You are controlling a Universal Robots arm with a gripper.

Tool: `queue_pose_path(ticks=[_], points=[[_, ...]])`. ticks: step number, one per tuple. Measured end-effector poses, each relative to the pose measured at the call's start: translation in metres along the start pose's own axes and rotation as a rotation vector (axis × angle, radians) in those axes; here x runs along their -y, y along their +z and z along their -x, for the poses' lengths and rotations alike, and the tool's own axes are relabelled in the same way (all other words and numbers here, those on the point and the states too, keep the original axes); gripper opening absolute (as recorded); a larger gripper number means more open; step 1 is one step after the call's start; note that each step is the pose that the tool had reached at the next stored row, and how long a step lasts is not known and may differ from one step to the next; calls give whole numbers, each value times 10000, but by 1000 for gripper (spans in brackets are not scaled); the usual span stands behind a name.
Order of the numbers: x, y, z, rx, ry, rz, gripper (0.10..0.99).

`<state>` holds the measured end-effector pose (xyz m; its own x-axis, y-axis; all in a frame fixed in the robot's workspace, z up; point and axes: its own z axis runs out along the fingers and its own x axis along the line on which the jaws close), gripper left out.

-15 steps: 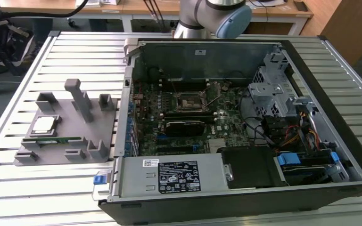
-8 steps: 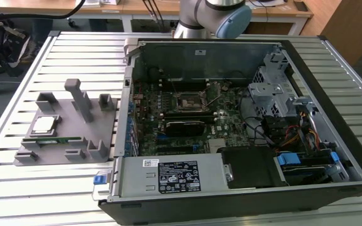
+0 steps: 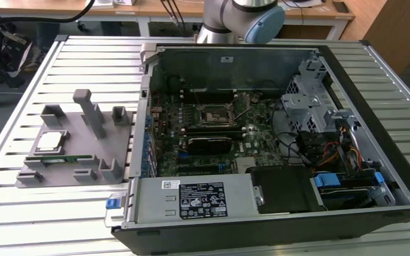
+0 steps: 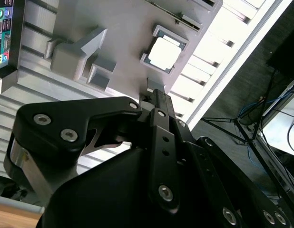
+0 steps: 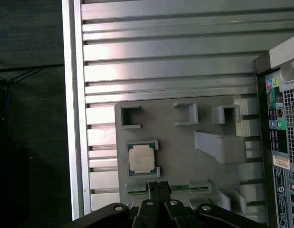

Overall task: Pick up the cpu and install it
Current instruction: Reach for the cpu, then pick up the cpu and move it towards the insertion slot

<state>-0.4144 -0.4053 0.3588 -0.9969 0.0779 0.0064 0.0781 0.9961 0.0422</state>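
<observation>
Slatted table (image 3: pixel 84 53) carries the open computer case (image 3: pixel 262 234), lying on its side. The grey holder plate (image 3: pixel 112 149) sits beside it, toward the exterior view's left.

Arm (image 3: pixel 241 16) reaches in from behind the case.

In both wrist views the gripper (image 5: pixel 159 190) (image 4: pixel 155 95) hangs above the holder plate. Its fingers are pressed together and grasp nothing.

Motherboard socket (image 3: pixel 215 116) inside the case looks bare, so I judge nothing is installed.

The cpu (image 3: pixel 50 141) (image 5: pixel 141 158) (image 4: pixel 163 53) rests flat in its pocket on the plate, near the fingertips but untouched. By my read, both pickup and install remain.
</observation>
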Motion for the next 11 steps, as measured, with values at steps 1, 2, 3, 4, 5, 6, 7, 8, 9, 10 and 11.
queue_pose_path(ticks=[1,2,3,4,5,6,7,8,9,10,11], points=[[0,5,0,2,0,1,110],[0,9,0,1,0,1,110],[0,15,0,1,0,1,110],[1,21,0,1,0,1,110],[2,28,-1,4,1,2,110],[6,34,-1,3,1,8,110],[9,38,-1,1,0,19,110],[11,41,0,0,1,28,110],[13,45,0,0,0,40,110],[14,47,0,0,1,47,110],[15,49,0,-2,1,51,110]])
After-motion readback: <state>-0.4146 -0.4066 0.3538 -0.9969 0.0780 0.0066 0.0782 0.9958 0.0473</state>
